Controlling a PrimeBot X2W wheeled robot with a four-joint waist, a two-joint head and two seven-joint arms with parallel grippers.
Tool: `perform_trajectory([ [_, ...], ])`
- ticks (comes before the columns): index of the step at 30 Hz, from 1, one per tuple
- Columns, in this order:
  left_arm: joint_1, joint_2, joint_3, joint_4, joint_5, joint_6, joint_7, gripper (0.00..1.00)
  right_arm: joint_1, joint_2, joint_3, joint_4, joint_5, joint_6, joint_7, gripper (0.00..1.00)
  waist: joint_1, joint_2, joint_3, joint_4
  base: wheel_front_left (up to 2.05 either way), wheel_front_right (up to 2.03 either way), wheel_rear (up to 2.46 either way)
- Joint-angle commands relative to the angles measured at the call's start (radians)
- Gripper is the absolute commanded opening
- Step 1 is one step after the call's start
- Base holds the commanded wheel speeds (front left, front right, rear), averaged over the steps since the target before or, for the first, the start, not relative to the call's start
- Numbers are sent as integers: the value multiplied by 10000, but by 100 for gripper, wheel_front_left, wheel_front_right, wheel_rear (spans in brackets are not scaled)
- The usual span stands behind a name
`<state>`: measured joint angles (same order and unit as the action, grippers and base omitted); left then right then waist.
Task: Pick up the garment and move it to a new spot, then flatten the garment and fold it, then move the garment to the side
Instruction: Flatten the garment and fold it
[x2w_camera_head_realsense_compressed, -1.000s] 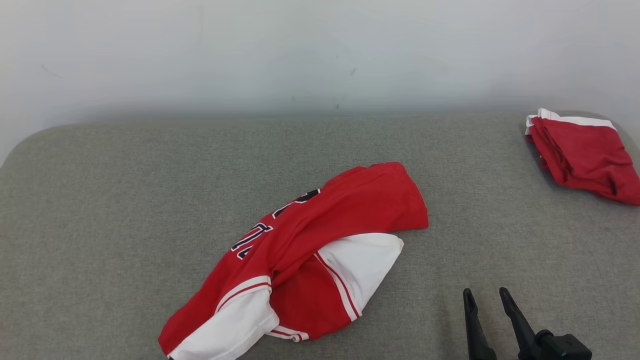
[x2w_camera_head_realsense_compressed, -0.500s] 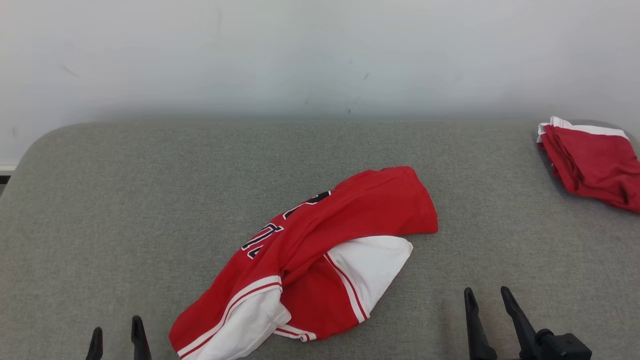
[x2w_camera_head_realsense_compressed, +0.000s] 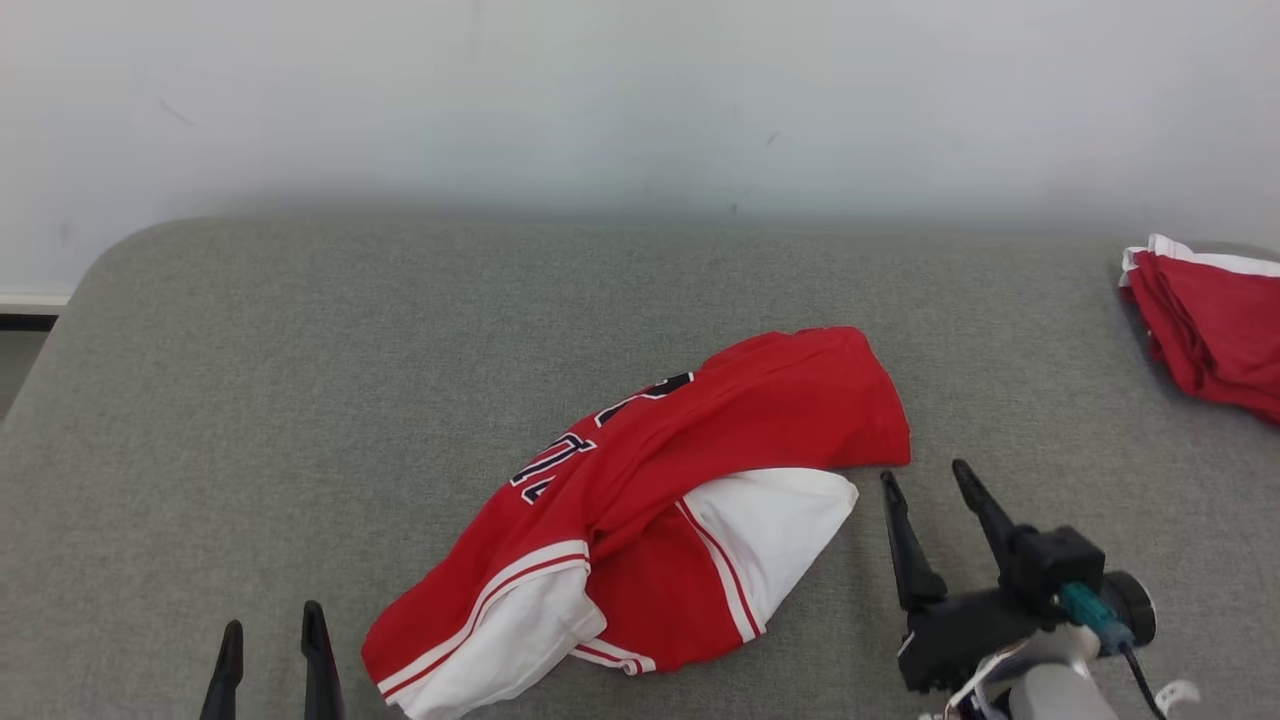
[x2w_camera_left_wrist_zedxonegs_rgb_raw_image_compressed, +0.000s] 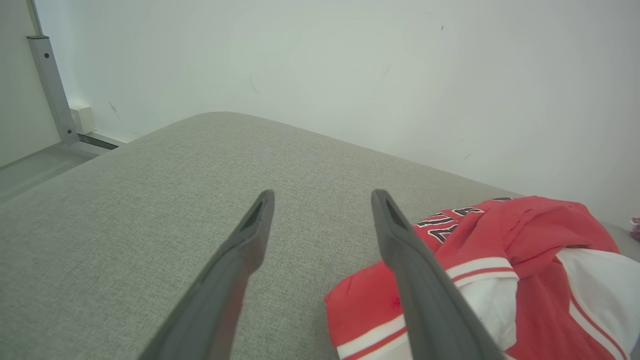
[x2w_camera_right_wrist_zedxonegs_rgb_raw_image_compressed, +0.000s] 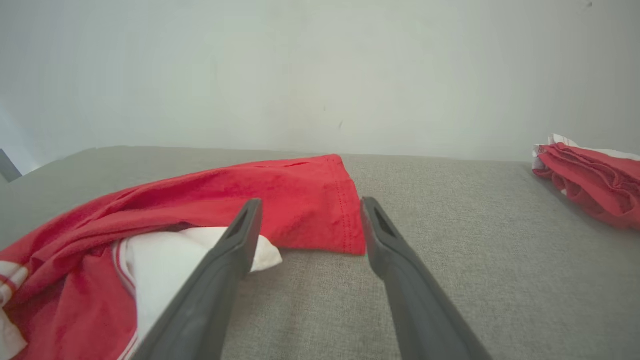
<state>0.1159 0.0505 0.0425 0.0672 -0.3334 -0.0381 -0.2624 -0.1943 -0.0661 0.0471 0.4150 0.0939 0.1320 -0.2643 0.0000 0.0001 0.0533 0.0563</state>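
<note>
Near the middle of the grey woven-fabric surface lies the crumpled red-and-white jersey, bunched and twisted, its dark lettering partly showing and no part flat or folded. To my eye the task is at its very start: the pick-up is not yet done, and moving, flattening, folding and setting aside all remain. The right gripper hovers just beside the jersey's white panel, its 2 dark fingers spread wide and empty. The left gripper stands near the jersey's lower end, fingers likewise wide, holding nothing. Well apart at the right edge sits a folded red-and-white cloth bundle.
</note>
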Motion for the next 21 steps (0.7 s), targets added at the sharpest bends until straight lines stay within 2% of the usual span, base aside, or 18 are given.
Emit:
perform_trajectory([
  [1,-157,-4,-43,-18,145,30,-23,100,-409,-208,89,351,-140,-30,-6,100,0,-1,136,193,0,0,0],
  [7,-346,-6,-294,16,144,90,-23,100,-2267,-941,467,2196,62,-30,5,100,0,-1,491,631,0,0,0],
  [11,-603,-4,-484,10,149,42,-23,100,-3737,-1509,812,3615,328,-30,386,100,0,-1,916,1029,0,0,0],
  [21,-1180,-4,-813,100,-13,-42,-23,100,-5723,-2345,1810,5535,1504,-30,1160,100,0,-1,1668,1641,0,0,0],
])
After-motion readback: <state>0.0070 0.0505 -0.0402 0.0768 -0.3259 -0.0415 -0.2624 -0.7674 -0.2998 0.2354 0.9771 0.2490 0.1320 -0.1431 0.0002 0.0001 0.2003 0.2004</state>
